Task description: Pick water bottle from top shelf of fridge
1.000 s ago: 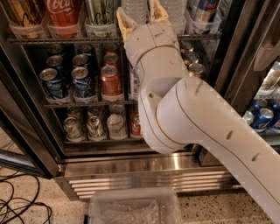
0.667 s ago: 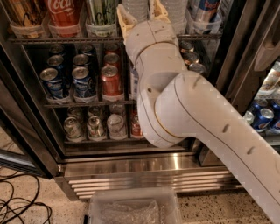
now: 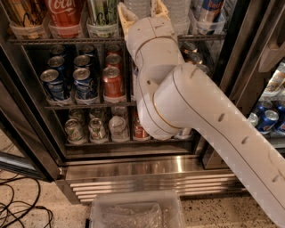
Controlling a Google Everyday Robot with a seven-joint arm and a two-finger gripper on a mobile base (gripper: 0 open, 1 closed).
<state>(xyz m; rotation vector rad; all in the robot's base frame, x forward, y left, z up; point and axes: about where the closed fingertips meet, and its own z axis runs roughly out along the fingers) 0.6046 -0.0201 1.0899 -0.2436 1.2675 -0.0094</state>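
Note:
The fridge [image 3: 133, 171] stands open in front of me, with a steel base grille. Its top shelf [image 3: 67, 40] has a grey front rail and holds tall cans and clear bottles. The water bottle [image 3: 140, 4], clear and ribbed, stands at the top edge of the view; its cap is out of view. My gripper [image 3: 142, 9] reaches up to it on the white arm. Its cream fingers [image 3: 125, 13] are spread, one on each side of the bottle. I cannot tell whether they touch it.
A second clear bottle [image 3: 178, 10] stands just right of the gripper and a green can [image 3: 102, 11] just left. Lower racks hold short soda cans [image 3: 55, 82]. A clear plastic bin [image 3: 136, 213] and black cables [image 3: 18, 209] lie on the floor.
My gripper has crept slightly forward, so its fingers sit nearer the top edge. Nothing else has moved.

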